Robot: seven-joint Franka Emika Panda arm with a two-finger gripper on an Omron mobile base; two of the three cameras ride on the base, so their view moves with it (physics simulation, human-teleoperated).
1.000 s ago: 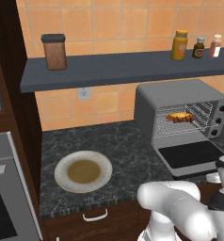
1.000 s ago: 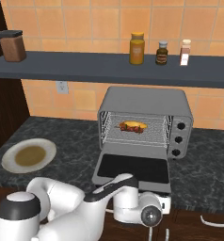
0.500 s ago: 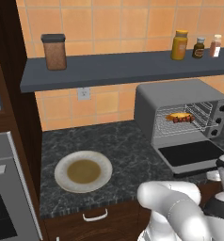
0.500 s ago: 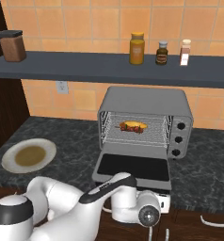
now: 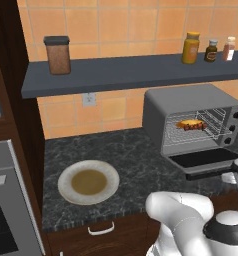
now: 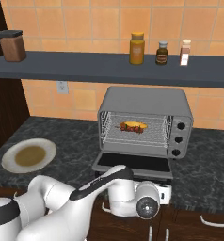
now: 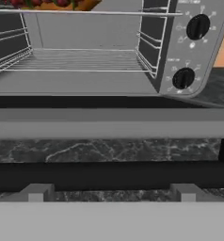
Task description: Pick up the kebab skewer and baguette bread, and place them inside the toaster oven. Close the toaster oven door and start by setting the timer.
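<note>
Small kebab skewer of dark red and brown chunks (image 6: 126, 127) and small golden-orange baguette loaf (image 6: 135, 125): lying together, touching, on the wire rack (image 6: 132, 133) inside the grey metal toaster oven (image 6: 147, 101), towards the middle of the cavity; also seen in the left base view as skewer (image 5: 195, 127) and loaf (image 5: 187, 123). Toaster oven door, dark glass in a grey frame (image 6: 132, 162): folded most of the way down in front of the cavity, open, its thin dark bar handle (image 7: 109, 174) running across the hand view at the near edge. Three small dark knobs (image 6: 178, 139) down the oven's right side. Pincer (image 7: 111, 190): low at the front edge of the open door, just before the handle bar and well below and in front of the food on the rack; the two grey finger tips (image 7: 36, 192) stand widely apart with nothing between them. In the right base view the white arm (image 6: 109, 188) reaches to the door's front edge. Dark speckled stone bench (image 6: 52, 129) carrying the oven; round white plate with a brown centre (image 6: 29, 155) well to the left. Grey wall shelf (image 6: 85, 63) above, bearing a brown lidded canister (image 6: 12, 45), a yellow jar (image 6: 137, 48), a small dark bottle (image 6: 162, 52) and a pale shaker (image 6: 185, 52).
</note>
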